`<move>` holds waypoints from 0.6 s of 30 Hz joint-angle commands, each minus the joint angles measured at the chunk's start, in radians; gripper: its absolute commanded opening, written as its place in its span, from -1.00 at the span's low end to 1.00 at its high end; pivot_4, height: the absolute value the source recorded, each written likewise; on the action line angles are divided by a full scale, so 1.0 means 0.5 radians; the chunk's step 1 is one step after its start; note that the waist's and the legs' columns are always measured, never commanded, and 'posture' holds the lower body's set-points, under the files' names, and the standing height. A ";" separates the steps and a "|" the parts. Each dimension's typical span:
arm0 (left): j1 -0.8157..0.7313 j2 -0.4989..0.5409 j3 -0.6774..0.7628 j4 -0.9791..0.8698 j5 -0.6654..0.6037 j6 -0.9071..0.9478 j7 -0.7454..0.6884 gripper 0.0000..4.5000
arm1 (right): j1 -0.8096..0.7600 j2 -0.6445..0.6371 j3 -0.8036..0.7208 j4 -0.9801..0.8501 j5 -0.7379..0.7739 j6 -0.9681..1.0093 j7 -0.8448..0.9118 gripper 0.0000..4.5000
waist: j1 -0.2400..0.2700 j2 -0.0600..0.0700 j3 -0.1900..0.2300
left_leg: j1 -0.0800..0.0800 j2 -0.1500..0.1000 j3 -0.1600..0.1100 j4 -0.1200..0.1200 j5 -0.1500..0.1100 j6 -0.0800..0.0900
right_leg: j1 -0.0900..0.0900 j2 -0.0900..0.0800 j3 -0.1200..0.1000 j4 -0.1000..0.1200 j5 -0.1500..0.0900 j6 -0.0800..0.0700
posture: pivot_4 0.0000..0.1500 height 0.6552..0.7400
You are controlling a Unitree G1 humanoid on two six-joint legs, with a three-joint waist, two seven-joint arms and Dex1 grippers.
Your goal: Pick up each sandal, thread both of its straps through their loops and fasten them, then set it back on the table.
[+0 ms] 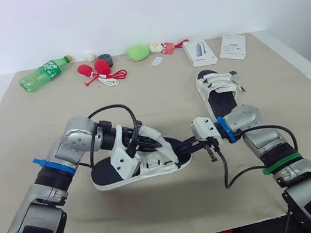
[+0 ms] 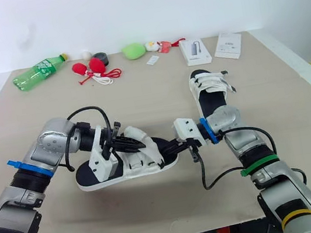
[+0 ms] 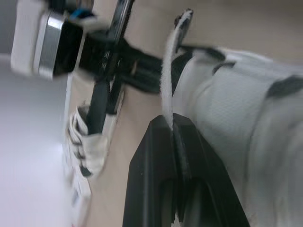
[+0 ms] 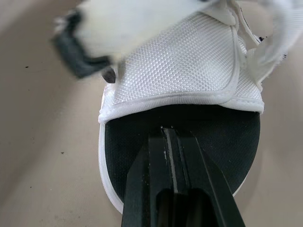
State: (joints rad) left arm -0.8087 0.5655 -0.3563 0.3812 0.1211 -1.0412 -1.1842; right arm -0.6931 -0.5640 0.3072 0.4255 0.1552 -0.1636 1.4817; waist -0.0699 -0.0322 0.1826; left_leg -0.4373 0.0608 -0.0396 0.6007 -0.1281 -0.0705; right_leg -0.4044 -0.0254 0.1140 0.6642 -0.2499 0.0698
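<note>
1. Nearest, on the middle of the counter (image 1: 39, 129): near sandal (image 1: 151, 163), between the two arms, sole down; resting or barely lifted, cannot tell which.
2. Left gripper (image 3: 174, 124): clenched on a thin white strap (image 3: 168, 80) of that sandal, with the strap's end poking free past the fingertips, not pressed flat.
3. Right gripper (image 4: 171, 134): at the toe end, pinched shut over the black footbed. Probably steadying the sandal; cannot tell whether anything is actually nipped.
4. Judged about midway through this sandal: one strap in hand and apparently unfastened, the other strap's condition not readable.
5. Farther back on the right: far sandal (image 1: 219, 91), flat on the counter with both straps lying closed across it. Looks finished.
6. Left to do, on that reading: thread and press down the held strap, check its partner, set the sandal back.
7. Farthest, along the back edge: green bottle (image 1: 42, 75) and two white boxes (image 1: 198, 52).
</note>
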 commanded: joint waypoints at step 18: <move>0.121 0.359 0.084 -0.613 -0.428 0.774 0.067 0.47 | -0.033 0.002 0.036 0.138 -0.087 -0.081 0.072 -1.00 | -0.009 0.001 0.000 | 0.000 0.000 0.000 -0.001 0.000 0.001 | -0.001 0.001 0.000 0.002 -0.001 0.001 | 1.00 1.00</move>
State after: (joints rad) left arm -0.7483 0.7171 -0.3665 0.1283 -0.0336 -0.7236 -1.1405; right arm -0.7158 -0.5486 0.3122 0.4665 0.1505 -0.2030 1.5058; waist -0.0746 -0.0317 0.1826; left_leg -0.4372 0.0610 -0.0398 0.6000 -0.1280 -0.0701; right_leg -0.4048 -0.0249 0.1140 0.6650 -0.2503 0.0705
